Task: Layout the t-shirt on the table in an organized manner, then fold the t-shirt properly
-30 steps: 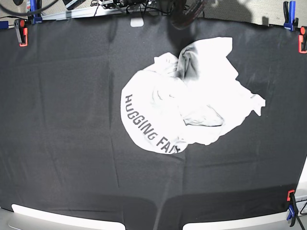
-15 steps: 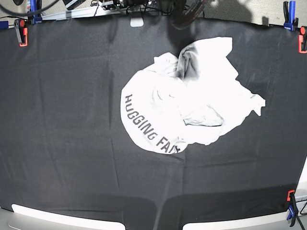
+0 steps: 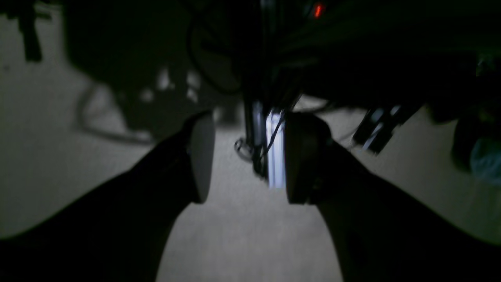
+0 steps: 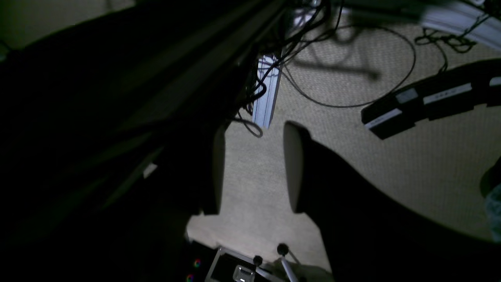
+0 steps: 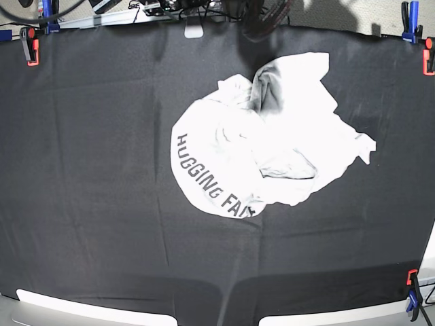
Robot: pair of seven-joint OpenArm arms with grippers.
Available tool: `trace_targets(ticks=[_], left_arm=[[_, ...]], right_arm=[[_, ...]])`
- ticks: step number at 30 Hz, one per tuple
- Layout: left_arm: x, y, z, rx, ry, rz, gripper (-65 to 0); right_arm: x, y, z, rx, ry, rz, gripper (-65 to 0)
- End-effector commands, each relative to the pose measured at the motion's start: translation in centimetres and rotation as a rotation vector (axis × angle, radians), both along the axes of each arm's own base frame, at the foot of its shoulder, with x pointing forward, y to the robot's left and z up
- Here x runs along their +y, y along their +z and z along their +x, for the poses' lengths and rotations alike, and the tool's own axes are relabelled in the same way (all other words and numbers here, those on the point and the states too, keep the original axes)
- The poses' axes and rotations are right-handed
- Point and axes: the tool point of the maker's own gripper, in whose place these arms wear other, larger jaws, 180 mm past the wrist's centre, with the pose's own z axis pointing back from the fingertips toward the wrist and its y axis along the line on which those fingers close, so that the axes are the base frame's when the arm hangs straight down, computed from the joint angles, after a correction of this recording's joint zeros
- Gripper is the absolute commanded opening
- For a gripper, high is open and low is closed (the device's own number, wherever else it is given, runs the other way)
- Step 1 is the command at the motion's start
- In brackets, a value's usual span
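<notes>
My left gripper (image 3: 244, 156) stands parted with nothing between its pads, carpet beyond it. My right gripper (image 4: 254, 168) is likewise spread and empty, cables (image 4: 352, 78) toward one o'clock. In the base view, the t-shirt (image 5: 272, 146) lies crumpled just right of the middle of the table (image 5: 88, 170), its lettering toward seven o'clock, a sleeve toward three o'clock.

The crumpled t-shirt (image 5: 272, 139) sits mid-table (image 5: 88, 170) with bare black cloth on every side; clamps (image 5: 30, 45) only at the edges.
</notes>
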Motion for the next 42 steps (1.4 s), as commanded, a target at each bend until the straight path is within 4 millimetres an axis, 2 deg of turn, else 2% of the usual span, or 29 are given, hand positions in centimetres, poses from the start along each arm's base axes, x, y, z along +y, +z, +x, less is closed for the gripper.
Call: trace_targets(ticks=[1, 5, 9, 14, 15, 17, 20, 25, 27, 32, 35, 38, 42], left_arm=[[0.1, 0.1, -1.1, 0.024, -0.009, -0.003, -38.4], [-0.2, -0.4, -1.7, 0.093, -0.029, -0.002, -39.3], [-0.2, -0.7, -1.1, 0.126, -0.047, -0.001, -39.9], [-0.2, -1.1, -1.1, 0.202, -0.061, 0.005, -40.1], [0.3, -1.2, -1.1, 0.216, -0.051, 0.02, -40.1], [1.9, -1.5, -1.0, 0.247, 0.021, 0.087, -42.9], [5.9, -1.5, -0.5, 0.257, 0.136, 0.238, -49.7], [9.9, -1.2, 0.1, 0.295, 0.247, 0.272, -56.2], [9.8, -1.1, 0.9, 0.285, 0.227, 0.187, -58.6], [6.9, 0.3, 2.9, 0.222, 0.11, -0.132, -63.0], [7.8, 0.6, 3.5, 0.209, 0.088, -0.149, -63.0], [8.6, 0.9, 3.2, 0.234, -0.022, -0.152, -63.0], [8.8, 2.0, 1.1, 0.327, -0.196, -0.221, -63.1]], right_arm=[[-0.8, 0.0, -0.6, 0.01, 0.005, -0.007, -40.8], [-4.4, -0.2, -2.0, 0.018, 0.005, -0.062, -40.8], [-7.8, -0.3, -2.6, -0.034, -0.012, -0.106, -40.8], [-10.8, -0.1, -3.6, -0.062, -0.017, -0.145, -40.8], [-11.1, -0.1, -3.9, -0.058, -0.016, -0.149, -40.8], [-11.3, -0.1, -4.2, -0.05, -0.013, -0.153, -40.8], [-11.3, -0.1, -4.6, -0.034, -0.009, -0.154, -40.8], [-11.1, -0.1, -4.7, -0.029, -0.008, -0.152, -40.8], [-11.2, 0.0, -5.3, 0.001, 0.001, -0.156, -40.8], [-11.4, 0.1, -6.0, 0.042, 0.013, -0.163, -40.8], [-11.3, 0.1, -6.0, 0.041, 0.012, -0.162, -40.8], [-11.4, 0.1, -6.0, 0.042, 0.012, -0.163, -40.8], [-11.4, 0.1, -6.1, 0.045, 0.013, -0.163, -40.8]])
